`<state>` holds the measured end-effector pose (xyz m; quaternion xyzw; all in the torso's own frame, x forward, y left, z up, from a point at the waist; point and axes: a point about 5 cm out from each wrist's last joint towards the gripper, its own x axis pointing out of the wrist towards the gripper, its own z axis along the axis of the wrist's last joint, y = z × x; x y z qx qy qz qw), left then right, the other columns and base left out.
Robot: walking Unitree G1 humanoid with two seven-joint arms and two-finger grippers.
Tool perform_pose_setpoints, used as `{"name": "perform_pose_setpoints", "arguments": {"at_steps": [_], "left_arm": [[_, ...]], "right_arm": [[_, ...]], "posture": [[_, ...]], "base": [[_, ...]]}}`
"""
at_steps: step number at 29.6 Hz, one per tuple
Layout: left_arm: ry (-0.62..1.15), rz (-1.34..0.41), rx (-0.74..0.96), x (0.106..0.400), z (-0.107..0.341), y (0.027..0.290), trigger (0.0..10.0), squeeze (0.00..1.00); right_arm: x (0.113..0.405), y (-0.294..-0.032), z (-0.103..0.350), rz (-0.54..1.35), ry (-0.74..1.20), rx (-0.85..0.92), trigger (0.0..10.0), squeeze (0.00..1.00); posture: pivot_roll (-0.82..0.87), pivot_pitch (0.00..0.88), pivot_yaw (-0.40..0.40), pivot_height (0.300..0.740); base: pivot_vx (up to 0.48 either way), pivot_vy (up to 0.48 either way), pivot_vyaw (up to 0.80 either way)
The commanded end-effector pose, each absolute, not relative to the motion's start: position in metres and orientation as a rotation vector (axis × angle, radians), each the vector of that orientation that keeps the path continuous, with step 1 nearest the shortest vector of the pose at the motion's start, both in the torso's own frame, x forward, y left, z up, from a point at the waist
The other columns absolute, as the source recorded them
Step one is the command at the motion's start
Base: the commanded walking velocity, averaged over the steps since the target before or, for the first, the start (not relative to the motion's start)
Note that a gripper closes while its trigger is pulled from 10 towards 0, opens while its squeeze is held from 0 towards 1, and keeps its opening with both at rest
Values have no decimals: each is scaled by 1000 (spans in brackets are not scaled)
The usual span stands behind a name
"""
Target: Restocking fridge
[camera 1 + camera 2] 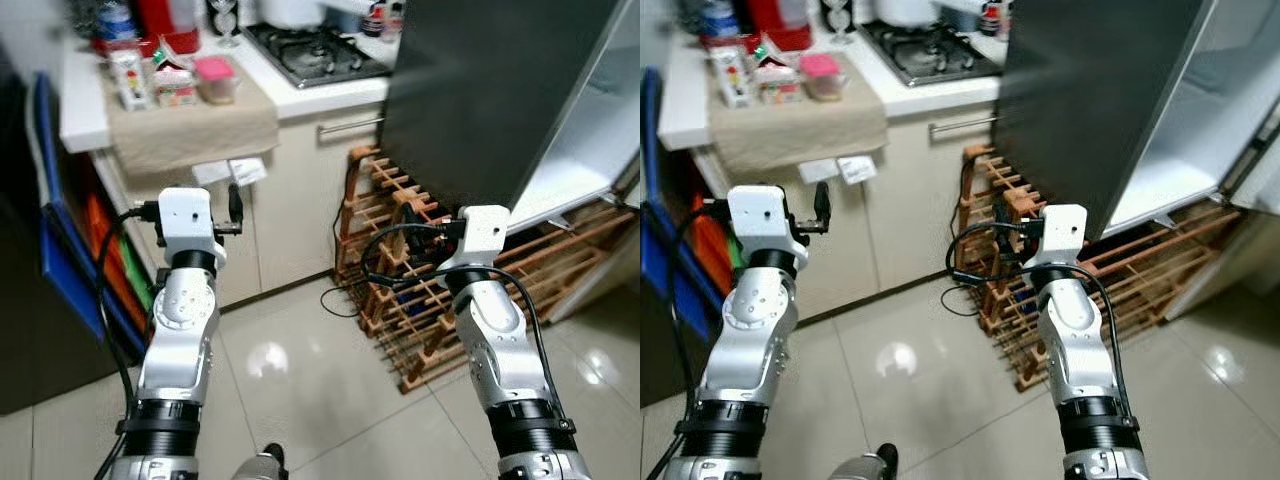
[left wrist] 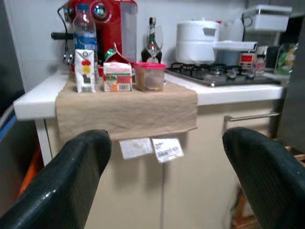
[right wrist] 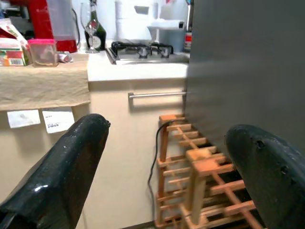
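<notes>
On a beige cloth [image 1: 190,128] over the white counter stand a tall white juice carton [image 1: 130,80], a gable-top carton [image 1: 175,86] and a pink-lidded tub [image 1: 215,80], with a water bottle [image 2: 86,28] behind them. To the right, the fridge's dark door [image 1: 470,90] stands open, showing white shelves [image 1: 600,130]. My left gripper [image 2: 167,138] is open and empty in front of the counter, about at cupboard height and well short of the cartons. My right gripper [image 3: 169,126] is open and empty too, facing the cupboard and the fridge door's edge.
A wooden wine rack [image 1: 400,260] stands on the floor below the fridge door, with a black cable beside it. A gas hob [image 1: 310,50], a red coffee machine [image 2: 107,21] and a wine glass [image 2: 155,40] sit on the counter. Blue and orange panels [image 1: 60,230] lean at the left.
</notes>
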<state>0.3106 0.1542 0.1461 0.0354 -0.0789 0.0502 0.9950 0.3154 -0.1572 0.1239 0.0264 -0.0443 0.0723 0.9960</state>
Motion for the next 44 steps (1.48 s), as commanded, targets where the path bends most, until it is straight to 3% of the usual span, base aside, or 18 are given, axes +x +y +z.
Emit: {"name": "perform_pose_setpoints", "arguments": {"at_steps": [1, 15, 17, 22, 32, 37, 40, 43, 44], "left_arm": [[-166, 94, 77, 316, 150, 149, 10000, 0], [-165, 107, 89, 321, 156, 155, 10000, 0], [-170, 116, 91, 323, 157, 156, 10000, 0], [-202, 117, 122, 326, 164, 153, 10000, 0], [-202, 107, 96, 327, 167, 154, 10000, 0], [-201, 98, 99, 327, 168, 153, 10000, 0], [-219, 35, 3, 323, 172, 145, 10000, 0], [-219, 35, 3, 323, 172, 145, 10000, 0], [-226, 30, -16, 322, 173, 144, 10000, 0]], "right_arm": [[317, -160, 126, 142, -92, 33, 10000, 110], [323, -153, 125, 146, -96, 58, 10000, 176], [323, -147, 125, 165, -98, 62, 10000, 255], [323, -142, 124, 188, -99, 63, 10000, 310], [324, -145, 125, 167, -109, 90, 10000, 310], [325, -144, 125, 167, -112, 91, 10000, 255], [323, -146, 125, 159, -112, 61, 10000, 192], [323, -146, 125, 159, -112, 61, 10000, 192], [323, -147, 125, 152, -109, 56, 10000, 0]], "posture": [[-88, 0, -51, 740], [-52, 0, -14, 740], [-47, 0, -10, 740], [-49, 0, -8, 740], [-35, 0, -13, 740], [-31, 0, -14, 740], [-38, 0, 0, 740], [-38, 0, 0, 740], [-38, 0, 0, 740]], "base": [[0, -337, 519], [0, 0, 517], [0, 0, 488], [0, 0, 486], [0, 0, 504], [0, 0, 584], [84, 0, 575], [251, 0, 563], [480, 0, 0]]}}
